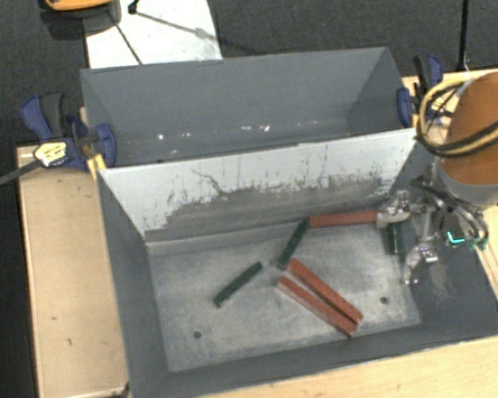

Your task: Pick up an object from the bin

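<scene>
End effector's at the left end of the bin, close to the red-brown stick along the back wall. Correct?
One thing is wrong: the camera view shows the end effector at the right end of the grey metal bin, not the left. The rest holds: it is close to the thin red-brown stick lying along the back wall.

A green stick (237, 284) lies left of another green stick (293, 242) and two red-brown bars (322, 300).

Dark floor (296, 5) all around, a white sheet (178, 3) lying on it.
</scene>
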